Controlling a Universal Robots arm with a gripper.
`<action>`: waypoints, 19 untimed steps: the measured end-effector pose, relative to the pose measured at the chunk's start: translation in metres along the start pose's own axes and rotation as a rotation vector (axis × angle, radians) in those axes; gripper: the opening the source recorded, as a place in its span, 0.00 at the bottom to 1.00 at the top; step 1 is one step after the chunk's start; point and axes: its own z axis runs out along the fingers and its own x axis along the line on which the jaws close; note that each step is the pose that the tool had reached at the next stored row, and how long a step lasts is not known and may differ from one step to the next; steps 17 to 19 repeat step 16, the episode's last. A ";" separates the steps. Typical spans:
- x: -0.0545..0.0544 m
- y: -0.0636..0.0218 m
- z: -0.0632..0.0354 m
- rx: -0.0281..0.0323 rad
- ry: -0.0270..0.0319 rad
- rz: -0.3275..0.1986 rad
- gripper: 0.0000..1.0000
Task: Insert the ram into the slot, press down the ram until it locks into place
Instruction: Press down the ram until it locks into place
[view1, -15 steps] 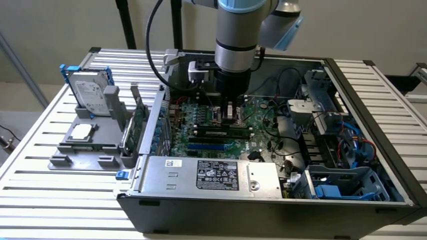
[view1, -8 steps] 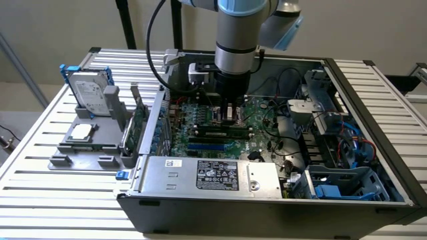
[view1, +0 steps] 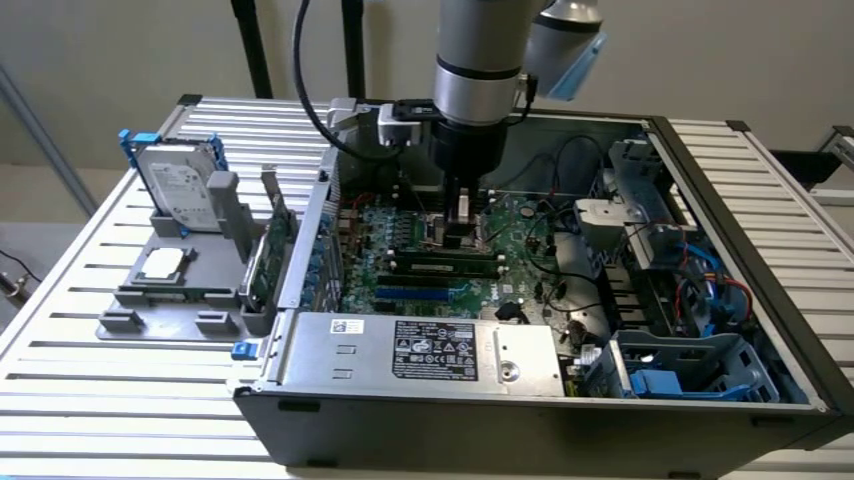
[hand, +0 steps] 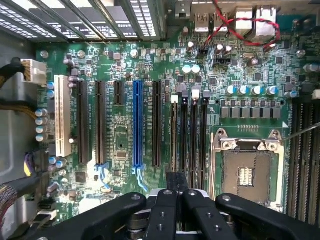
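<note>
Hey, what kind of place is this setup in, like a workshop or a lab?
Probably a robotics lab or test bench, not a repair shop: an open computer case lies on a slatted aluminium table, a robot arm's gripper reaches down over its motherboard, and a grey fixture holds spare parts, including a hard drive.

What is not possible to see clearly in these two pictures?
1. Exterior view: whether the ram is pressed fully home. The clips are too small to tell.
2. Wrist view: the near ends of the black slots, covered by the end effector.
3. Exterior view: the print on the power supply label, too small to read.
</note>
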 end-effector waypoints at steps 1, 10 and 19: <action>0.000 0.0000 -0.0003 0.0002 -0.0006 0.000 0.11; 0.000 0.0000 -0.0004 0.0000 -0.0005 0.000 0.11; 0.000 0.0000 -0.0004 0.0000 -0.0005 0.000 0.11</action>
